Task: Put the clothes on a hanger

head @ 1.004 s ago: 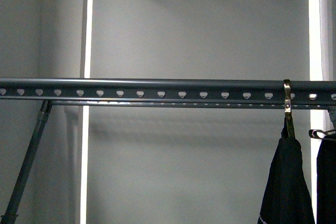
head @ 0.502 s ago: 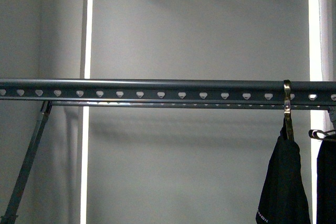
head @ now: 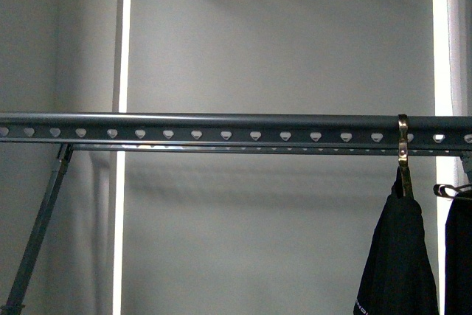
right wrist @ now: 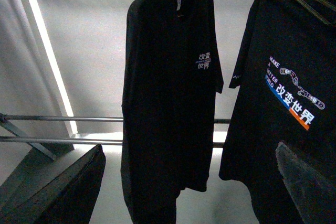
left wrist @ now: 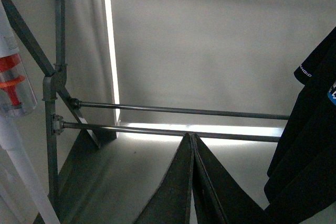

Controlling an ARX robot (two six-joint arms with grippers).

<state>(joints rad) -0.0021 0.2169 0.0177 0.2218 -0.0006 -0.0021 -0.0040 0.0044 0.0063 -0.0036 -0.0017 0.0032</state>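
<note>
The clothes [head: 398, 256], a black garment, hang by a flat bronze hook [head: 403, 145] on the hanger [head: 221, 127], a long dark grey rail with a row of small holes, near its right end. In the right wrist view the garment [right wrist: 168, 87] hangs freely, with small white print [right wrist: 203, 60] on it. My right gripper [right wrist: 191, 179] is open and empty. Its fingers [right wrist: 73, 187] stand either side of the garment's lower part in that view, without touching it. My left gripper [left wrist: 191, 139] is shut on nothing, well left of the garments [left wrist: 310, 129].
A second black garment [head: 459, 256] on a thin silver wire hook [head: 446, 189] hangs right of the first; it carries colourful print [right wrist: 291, 95]. Two thin lower rack bars [left wrist: 178, 110] cross behind. A slanted rack strut [head: 40, 226] and a white-and-red appliance [left wrist: 13, 77] stand at the left.
The garment on the bronze hook has swayed slightly, its lower edge shifting a little to the left. The rail and hook stay put.
</note>
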